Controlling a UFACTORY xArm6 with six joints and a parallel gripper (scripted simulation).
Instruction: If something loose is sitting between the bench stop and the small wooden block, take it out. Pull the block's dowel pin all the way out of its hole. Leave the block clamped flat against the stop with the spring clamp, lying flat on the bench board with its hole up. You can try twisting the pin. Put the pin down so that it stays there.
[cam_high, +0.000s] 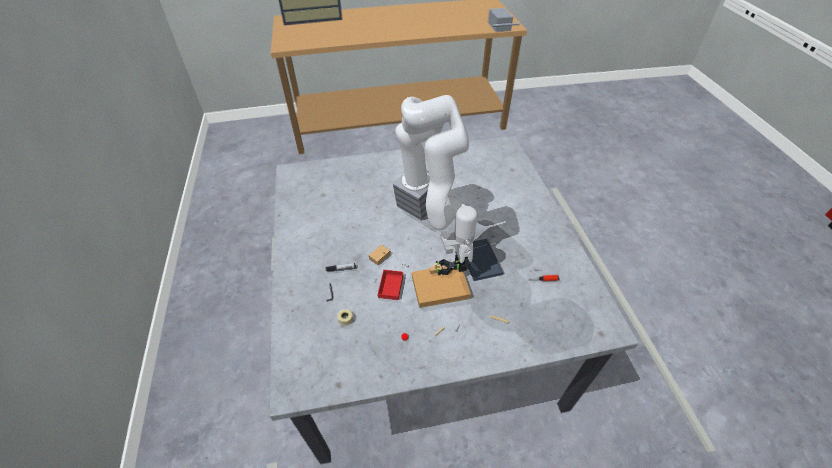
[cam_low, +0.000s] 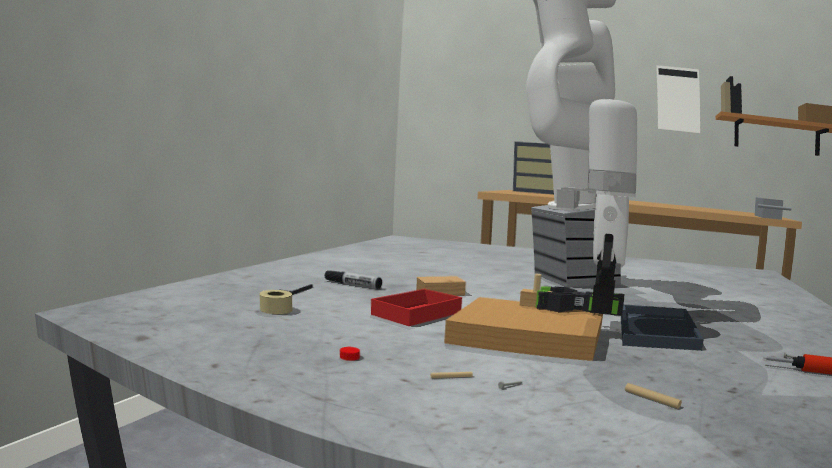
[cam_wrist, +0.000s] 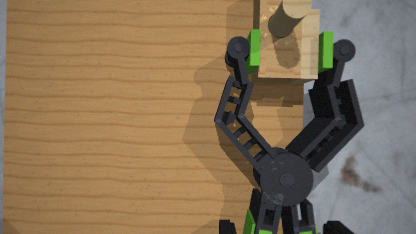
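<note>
The small wooden block (cam_wrist: 292, 57) (cam_low: 528, 298) lies flat near the middle of the bench board's far edge. Its dowel pin (cam_wrist: 287, 17) (cam_low: 537, 282) stands upright in the hole. The black spring clamp (cam_wrist: 282, 175) (cam_low: 561, 299) lies flat on the board, its green pads pressing on two opposite sides of the block. A short wooden ledge (cam_wrist: 277, 95), apparently the stop, lies against the block at the board's edge, under one of the clamp's pads. My gripper (cam_wrist: 280, 229) (cam_low: 605, 291) (cam_high: 459, 261) points straight down over the clamp's handles. Its fingers are open, straddling the handles with a small gap.
A dark tray (cam_low: 660, 328) lies just right of the board and a red tray (cam_low: 416, 306) just left. Two loose dowels (cam_low: 451, 375) (cam_low: 652, 395), a screw (cam_low: 509, 384) and a red cap (cam_low: 349, 353) lie in front. A screwdriver (cam_low: 811, 363), a marker (cam_low: 353, 279), a tape roll (cam_low: 275, 301) and a spare block (cam_low: 441, 284) lie around.
</note>
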